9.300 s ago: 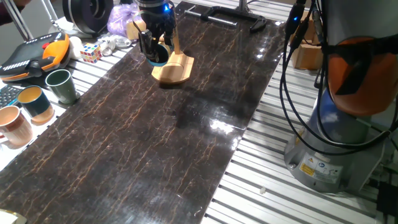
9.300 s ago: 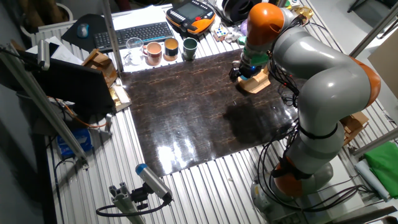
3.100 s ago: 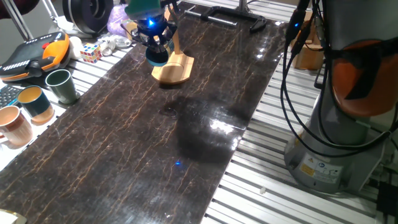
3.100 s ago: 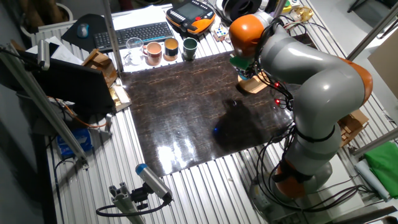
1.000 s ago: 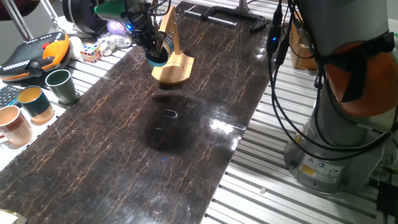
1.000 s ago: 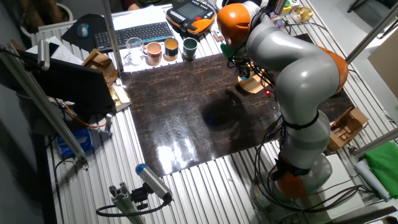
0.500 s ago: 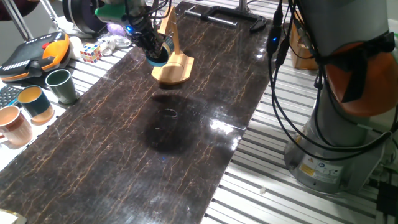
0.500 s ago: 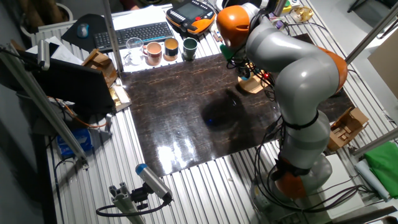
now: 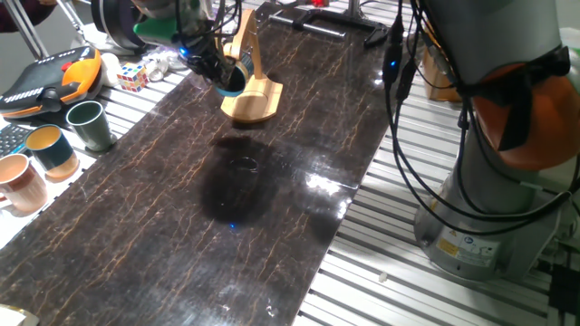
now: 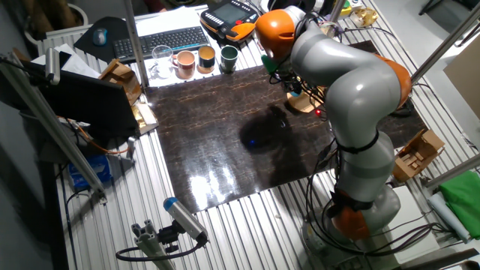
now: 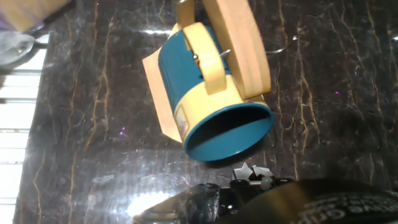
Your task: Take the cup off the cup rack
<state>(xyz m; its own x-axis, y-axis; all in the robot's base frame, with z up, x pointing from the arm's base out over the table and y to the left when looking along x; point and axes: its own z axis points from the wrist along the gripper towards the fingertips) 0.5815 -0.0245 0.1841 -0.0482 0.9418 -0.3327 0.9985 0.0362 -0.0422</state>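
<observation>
Dark marbled tabletop [image 9: 272,199] carries the cup rack [image 9: 253,96] at its far end in one fixed view; the gripper [image 9: 216,71] crowds the cup [image 9: 232,81] there, its jaw state unreadable. From the other fixed view, the arm [image 10: 352,82] hides the cup. Hand view: the cup [image 11: 208,112] hangs tilted on the cup rack [image 11: 239,46], mouth toward the camera.

Beside dark marble mat [image 9: 272,208], left edge: green mug [image 9: 88,124], teal mug w/ tan inside [image 9: 52,150], pink mug [image 9: 20,184] in a row. Orange pendant [image 9: 50,80], Rubik's cube [image 9: 132,76] further back along same edge.
</observation>
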